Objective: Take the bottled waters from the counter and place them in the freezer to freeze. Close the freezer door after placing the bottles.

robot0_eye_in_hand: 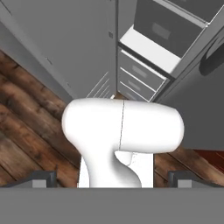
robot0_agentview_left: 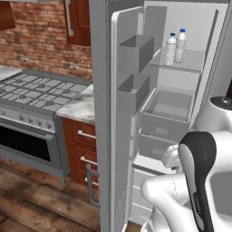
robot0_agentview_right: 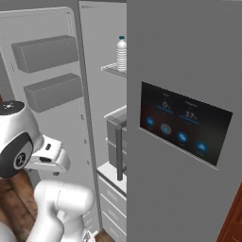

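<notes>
Two bottled waters (robot0_agentview_left: 170, 50) (robot0_agentview_left: 181, 44) stand upright side by side on the upper shelf (robot0_agentview_left: 190, 61) inside the freezer (robot0_agentview_left: 168, 118). One bottle (robot0_agentview_right: 121, 54) also shows in the right base view. The freezer door (robot0_agentview_left: 113, 149) stands wide open, with two boxy bins (robot0_agentview_left: 135, 53) on its inner face. In the hand view my gripper (robot0_eye_in_hand: 113, 180) points down at the wooden floor in front of the freezer's lower drawers (robot0_eye_in_hand: 139, 72). Its two fingertips (robot0_eye_in_hand: 43, 178) stand far apart with nothing between them. A corner of the marble counter (robot0_agentview_left: 79, 106) lies left of the door.
A grey gas stove (robot0_agentview_left: 34, 93) with an oven below stands at the left, before a brick wall. Wooden drawers (robot0_agentview_left: 81, 149) sit under the counter. The fridge's other door (robot0_agentview_right: 184, 123), with a dark display panel, is shut at the right.
</notes>
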